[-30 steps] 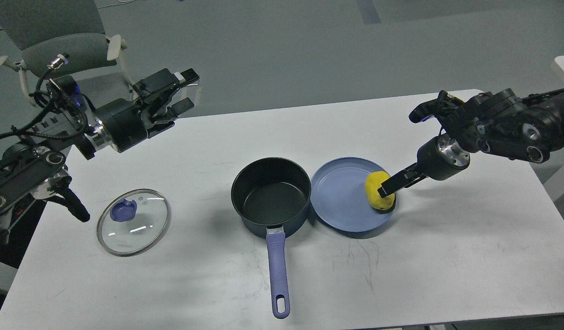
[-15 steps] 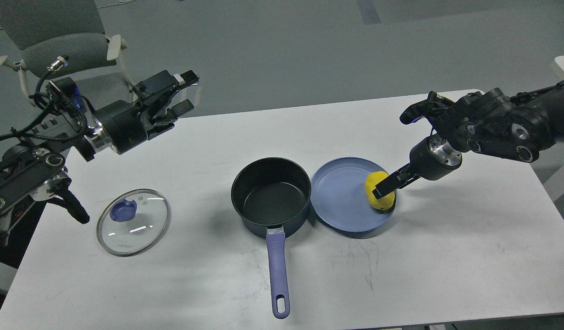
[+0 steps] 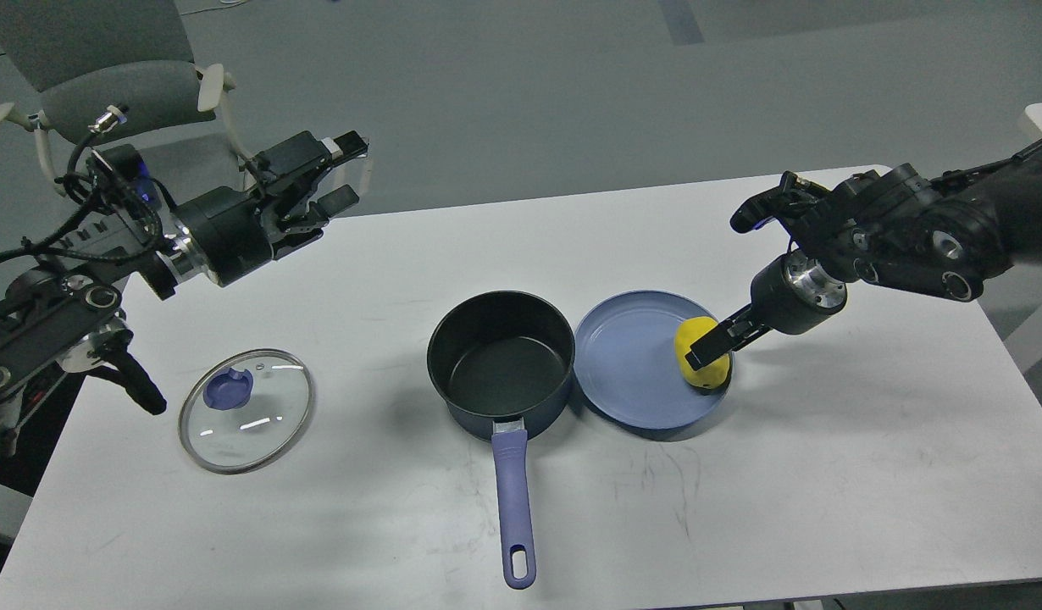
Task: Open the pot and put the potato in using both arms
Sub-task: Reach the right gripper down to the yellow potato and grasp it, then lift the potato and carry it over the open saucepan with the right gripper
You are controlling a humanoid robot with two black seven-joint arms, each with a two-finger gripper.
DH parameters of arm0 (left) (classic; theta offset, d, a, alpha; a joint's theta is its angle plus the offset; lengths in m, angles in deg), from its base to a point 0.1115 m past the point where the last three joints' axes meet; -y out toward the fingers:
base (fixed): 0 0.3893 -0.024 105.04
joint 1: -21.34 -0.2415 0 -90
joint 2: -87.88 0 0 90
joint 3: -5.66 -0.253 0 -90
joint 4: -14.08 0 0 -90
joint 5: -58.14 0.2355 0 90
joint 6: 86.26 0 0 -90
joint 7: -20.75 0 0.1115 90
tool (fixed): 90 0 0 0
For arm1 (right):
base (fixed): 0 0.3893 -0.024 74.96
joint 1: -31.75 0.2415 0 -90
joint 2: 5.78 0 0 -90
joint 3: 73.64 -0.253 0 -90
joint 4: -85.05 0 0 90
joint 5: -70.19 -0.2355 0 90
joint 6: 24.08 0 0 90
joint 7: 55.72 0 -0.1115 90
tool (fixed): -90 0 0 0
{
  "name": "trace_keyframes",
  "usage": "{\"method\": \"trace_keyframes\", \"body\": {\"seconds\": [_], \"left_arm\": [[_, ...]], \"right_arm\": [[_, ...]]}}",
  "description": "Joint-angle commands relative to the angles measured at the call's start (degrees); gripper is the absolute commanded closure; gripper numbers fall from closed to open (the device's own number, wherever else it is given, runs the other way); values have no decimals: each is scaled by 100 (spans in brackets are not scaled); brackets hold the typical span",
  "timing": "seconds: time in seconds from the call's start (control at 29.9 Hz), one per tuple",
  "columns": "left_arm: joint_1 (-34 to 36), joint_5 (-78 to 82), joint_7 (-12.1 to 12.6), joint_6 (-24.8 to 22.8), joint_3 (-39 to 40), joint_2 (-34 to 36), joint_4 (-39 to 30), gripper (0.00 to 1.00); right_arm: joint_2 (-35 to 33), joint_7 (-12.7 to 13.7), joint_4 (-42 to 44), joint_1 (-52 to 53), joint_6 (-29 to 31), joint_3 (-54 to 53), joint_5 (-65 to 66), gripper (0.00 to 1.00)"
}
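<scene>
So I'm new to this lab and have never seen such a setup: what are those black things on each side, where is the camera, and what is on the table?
The picture comes from a camera in a humanoid robot's head, looking forward and down at a white table. The black things are its two arms. The left gripper hangs above the table's far left corner, fingers apart, holding nothing. The right gripper reaches down to a yellow potato at the right edge of a blue plate; its fingers sit against the potato, but whether they have closed on it is not clear. Left of the plate stands an open, empty dark pot, its purple handle pointing towards the camera. The pot's glass lid lies flat on the table further left. A grey chair stands behind the table.
</scene>
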Motion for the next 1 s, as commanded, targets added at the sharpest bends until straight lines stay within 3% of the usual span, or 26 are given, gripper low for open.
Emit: {"method": "trace_keyframes", "body": {"seconds": [0.0, 0.1, 0.27, 0.74, 0.97], "left_arm": [[2, 0, 0, 0, 0, 9, 0, 3], [2, 0, 0, 0, 0, 9, 0, 3], [2, 0, 0, 0, 0, 0, 0, 3], [2, 0, 0, 0, 9, -26, 0, 3], [2, 0, 0, 0, 9, -17, -8, 3]], "right_arm": [[51, 0, -1, 0, 0, 5, -12, 40], [51, 0, -9, 17, 0, 5, -12, 57], [16, 0, -44, 52, 0, 5, -12, 66], [-257, 0, -553, 833, 0, -65, -126, 66], [84, 0, -598, 1265, 0, -338, -688, 66]]}}
